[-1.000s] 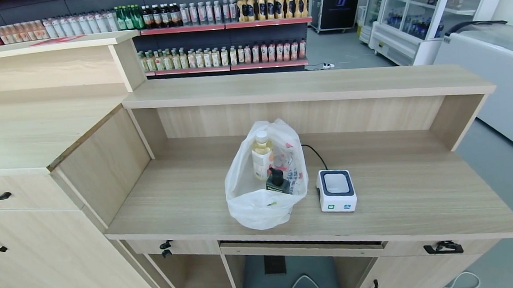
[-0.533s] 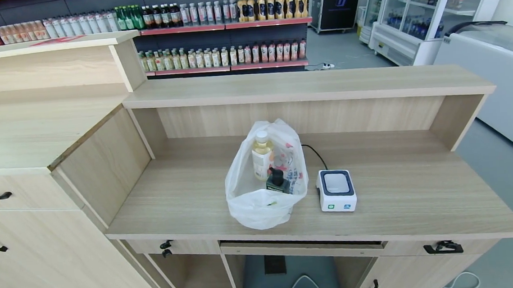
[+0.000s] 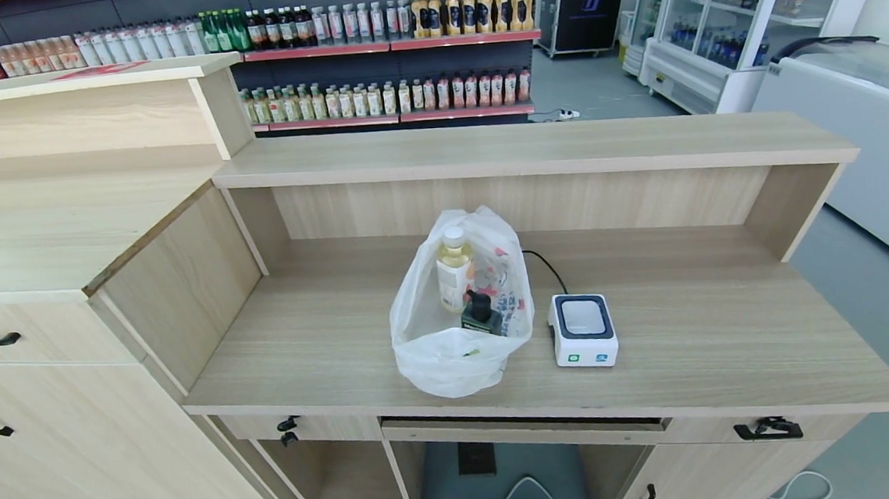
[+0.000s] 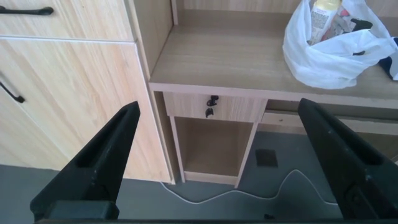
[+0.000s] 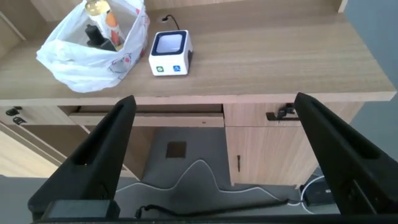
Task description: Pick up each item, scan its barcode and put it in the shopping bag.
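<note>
Shopping bag sits mid-counter with its mouth open upward, so a drop should go straight in. A bottle stands upright at the bag's far side, with a dark item just near of it. Both look bagged, so I'd judge the task near done.

The scanner sits just right of the bag, window up, with its cable running to the far wall. That short hop from scanner to bag looks like the reason for the layout.

Your left gripper and right gripper both have fingers spread wide with nothing held. They're low, in front of the counter's near edge.

Watch the overhead ledge at the far side and the side panel on the left. The most room to move is right of the scanner.
</note>
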Controlling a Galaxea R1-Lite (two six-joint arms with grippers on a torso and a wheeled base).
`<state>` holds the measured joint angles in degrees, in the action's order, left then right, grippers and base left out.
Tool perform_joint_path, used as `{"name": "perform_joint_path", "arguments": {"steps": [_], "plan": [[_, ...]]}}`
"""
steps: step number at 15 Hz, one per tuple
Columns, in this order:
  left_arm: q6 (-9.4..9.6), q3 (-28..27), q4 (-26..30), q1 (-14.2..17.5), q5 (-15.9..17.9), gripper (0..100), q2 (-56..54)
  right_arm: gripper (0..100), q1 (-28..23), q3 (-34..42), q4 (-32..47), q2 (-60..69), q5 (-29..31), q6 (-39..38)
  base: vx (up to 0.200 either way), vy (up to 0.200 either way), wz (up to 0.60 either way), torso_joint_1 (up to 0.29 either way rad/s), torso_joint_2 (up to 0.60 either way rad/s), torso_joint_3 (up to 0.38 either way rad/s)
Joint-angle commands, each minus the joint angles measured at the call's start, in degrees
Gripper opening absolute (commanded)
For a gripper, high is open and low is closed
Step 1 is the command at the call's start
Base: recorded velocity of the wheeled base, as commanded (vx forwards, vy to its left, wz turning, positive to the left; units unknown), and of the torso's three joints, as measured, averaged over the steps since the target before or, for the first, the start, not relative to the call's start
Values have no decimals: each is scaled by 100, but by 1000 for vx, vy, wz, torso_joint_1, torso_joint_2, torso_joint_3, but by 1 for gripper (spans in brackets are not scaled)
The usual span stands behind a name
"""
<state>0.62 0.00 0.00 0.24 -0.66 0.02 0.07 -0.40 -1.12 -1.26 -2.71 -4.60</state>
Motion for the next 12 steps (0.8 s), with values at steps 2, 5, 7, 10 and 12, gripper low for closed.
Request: {"name": "perform_joint_path", "arguments": {"steps": [2, 5, 7, 10, 12], "plan": [[-1, 0, 0, 2, -4, 100, -2, 100, 28, 5, -28, 108, -2, -33, 0, 0, 0, 0, 0, 0], [-1, 0, 0, 2, -4, 100, -2, 100, 28, 5, -28, 108, -2, -33, 0, 0, 0, 0, 0, 0], [-1, 0, 0, 2, -4, 100, -2, 100, 28, 5, -28, 108, -2, -33, 0, 0, 0, 0, 0, 0], [-1, 0, 0, 2, -4, 100, -2, 100, 28, 5, -28, 108, -11, -24, 0, 0, 0, 0, 0, 0], [-1, 0, 0, 2, -4, 100, -2, 100, 28, 5, -28, 108, -11, -15, 0, 0, 0, 0, 0, 0]]}}
